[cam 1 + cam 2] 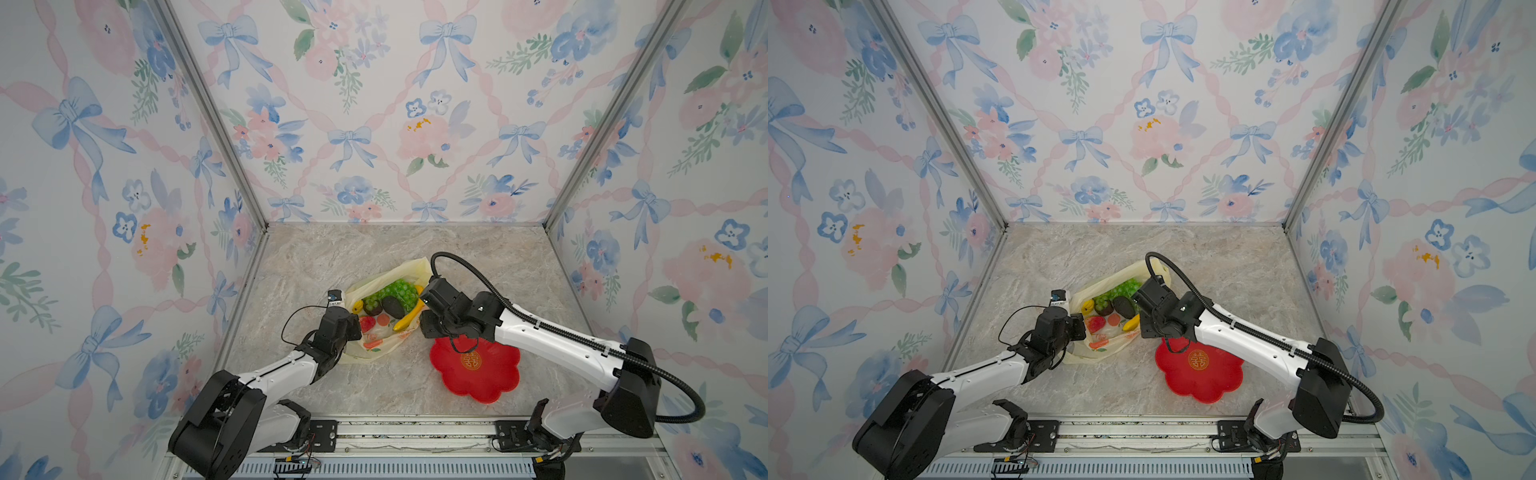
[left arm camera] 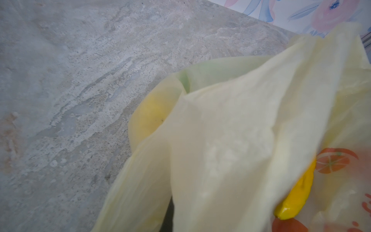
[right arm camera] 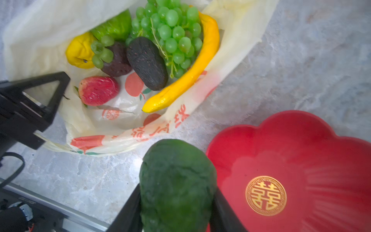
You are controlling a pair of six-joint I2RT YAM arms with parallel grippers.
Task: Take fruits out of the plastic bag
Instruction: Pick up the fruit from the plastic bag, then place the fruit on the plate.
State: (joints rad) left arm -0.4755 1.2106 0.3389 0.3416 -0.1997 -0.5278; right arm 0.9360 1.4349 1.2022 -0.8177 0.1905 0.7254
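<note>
The plastic bag [image 1: 405,272] lies near the middle of the marble table [image 1: 374,249], its mouth spread wide toward the arms. Just beside it on the right arm's side sits the red flower-shaped plate [image 1: 498,386], which looks empty. The left gripper [image 1: 355,326] is pinched closed on the bag's near rim, and that appears to be what props the mouth open. The right gripper [image 3: 177,200] clasps a bumpy green fruit [image 3: 176,166] between its jaws, clear of the bag and at the plate's edge. The step in hand is probably setting this fruit down, and the plate looks the likely place. The fruit should go well over the plate's rim and come low before the jaws part, since a rounded toy fruit dropped from height could roll off. Placing it toward one lobe would leave room for the rest. The left pinch is best left alone, as slack film could fold over what remains: the grape bunch [image 3: 172,36], banana [image 3: 192,76], avocado [image 3: 147,64], strawberry [image 3: 98,90] and lemon [image 3: 79,52].
</note>
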